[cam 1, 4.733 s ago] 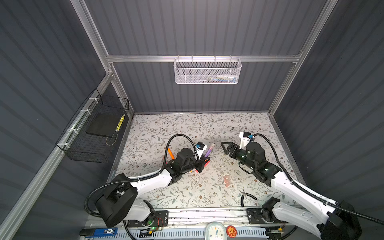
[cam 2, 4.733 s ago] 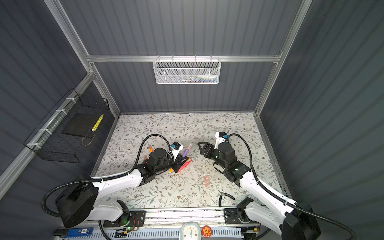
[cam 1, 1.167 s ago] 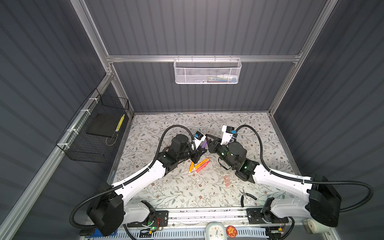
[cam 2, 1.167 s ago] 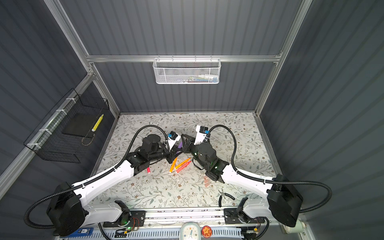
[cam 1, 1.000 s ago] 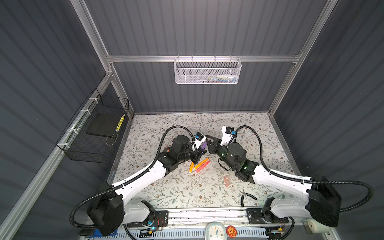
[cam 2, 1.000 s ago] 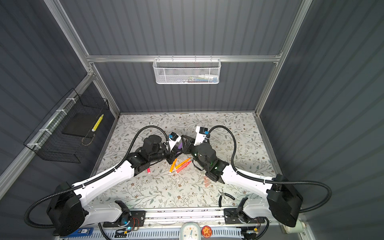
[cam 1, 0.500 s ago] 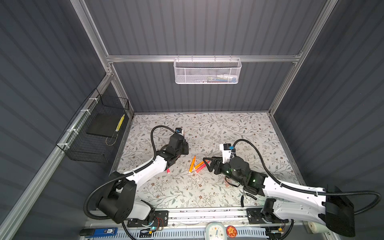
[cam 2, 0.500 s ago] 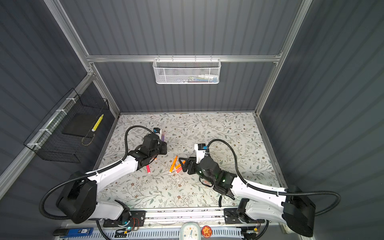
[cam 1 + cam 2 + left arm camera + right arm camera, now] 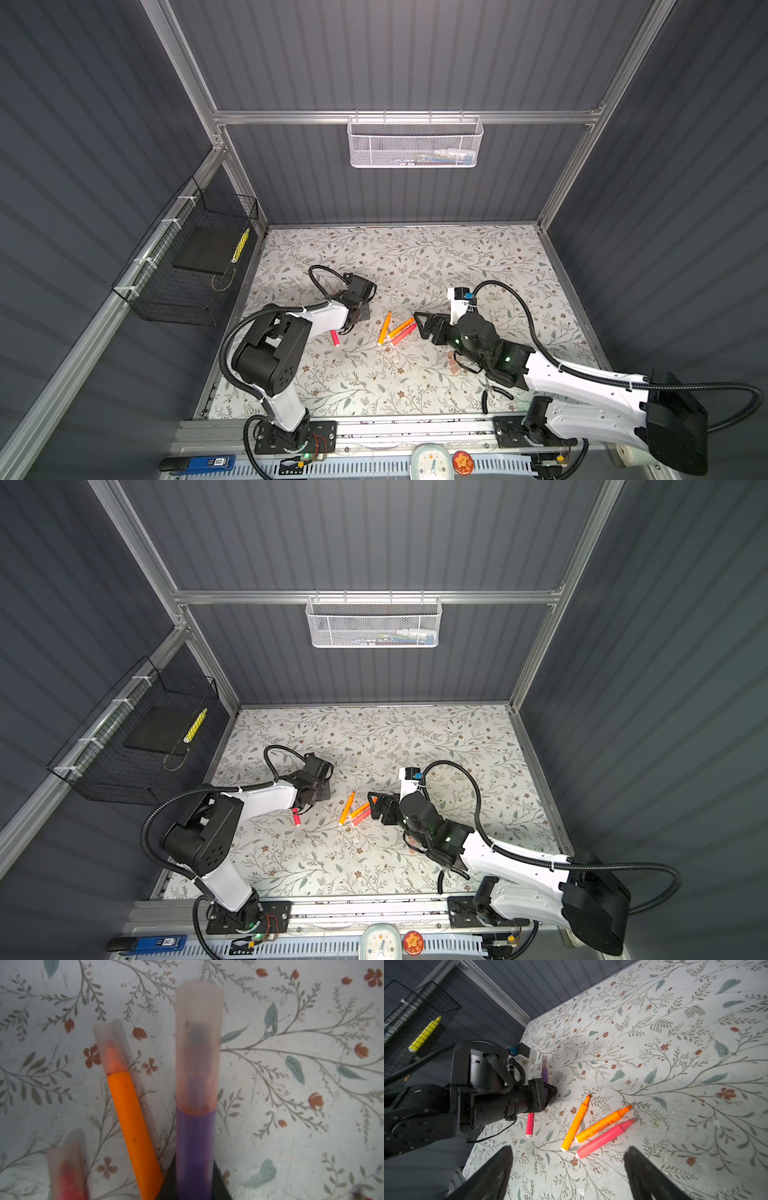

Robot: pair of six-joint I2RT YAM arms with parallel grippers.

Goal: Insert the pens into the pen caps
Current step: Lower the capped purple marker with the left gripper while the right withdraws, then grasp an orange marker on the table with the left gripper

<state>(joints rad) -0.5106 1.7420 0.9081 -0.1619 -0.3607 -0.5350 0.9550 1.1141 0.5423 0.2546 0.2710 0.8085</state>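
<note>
Left gripper (image 9: 549, 1093) pinches the purple pen (image 9: 195, 1147), its cap (image 9: 198, 1043) seated, low over the table (image 9: 415, 257) beside a capped orange pen (image 9: 129, 1109): lay it flat before releasing; right gripper (image 9: 420, 326), jaws spread near three uncapped pens (image 9: 602, 1124) mid-table, should centre on one barrel before closing.

Both arms alike in both top views: white link shells, black joint housings. Left arm (image 9: 324, 318): big black shoulder block (image 9: 266, 365) w/ ring of small holes, black corrugated cable (image 9: 318, 274) off the wrist. Right arm (image 9: 582, 374): green LEDs (image 9: 506, 359) on forearm, white cam mount (image 9: 457, 305) w/ blue plug. Left claw (image 9: 550, 1093): black, triangular fingers. Right claw (image 9: 569, 1153): dark fingers, blurred. Bases on black bolted plates (image 9: 291, 436).
</note>
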